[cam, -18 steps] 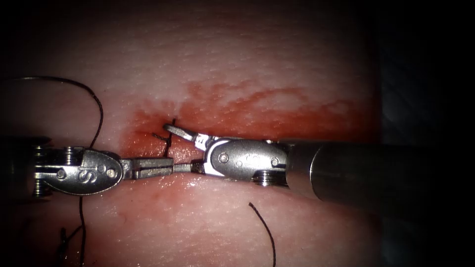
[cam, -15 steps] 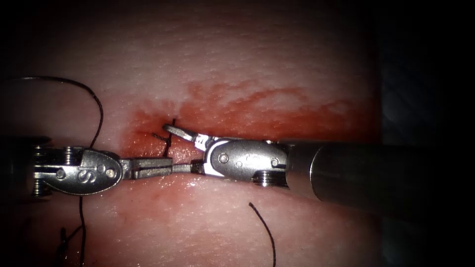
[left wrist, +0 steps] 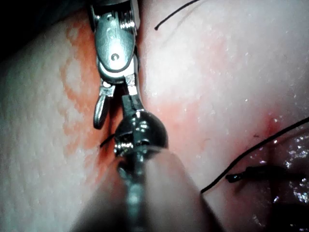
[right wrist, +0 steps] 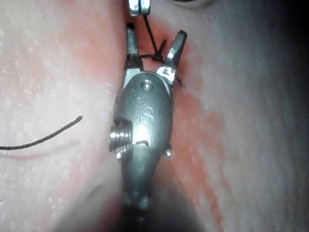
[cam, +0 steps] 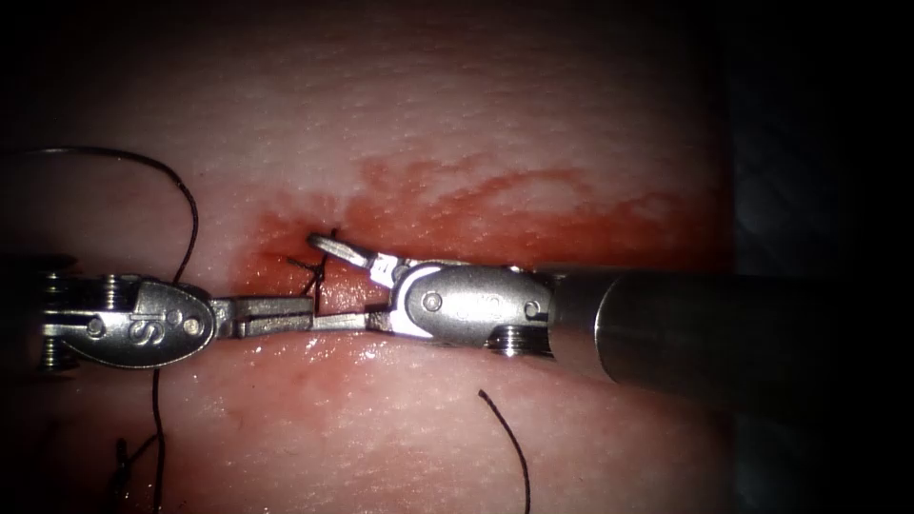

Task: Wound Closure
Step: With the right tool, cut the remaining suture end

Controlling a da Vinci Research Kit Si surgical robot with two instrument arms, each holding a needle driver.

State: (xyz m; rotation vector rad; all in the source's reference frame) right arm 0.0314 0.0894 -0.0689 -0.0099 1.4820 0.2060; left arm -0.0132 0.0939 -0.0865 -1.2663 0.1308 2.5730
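A dark, almost black border (cam: 819, 143) runs down the right side of the endoscope frame, from the top edge to the bottom, with a faint blue-grey sheen in its upper half. A narrower band of shadow (cam: 14, 114) darkens the far left edge and the upper left corner. The light is strongest at the middle of the frame and falls off toward every edge, leaving wet, glinting highlights near the centre. Nothing of walls, floor, furniture or windows can be made out in these dark margins.
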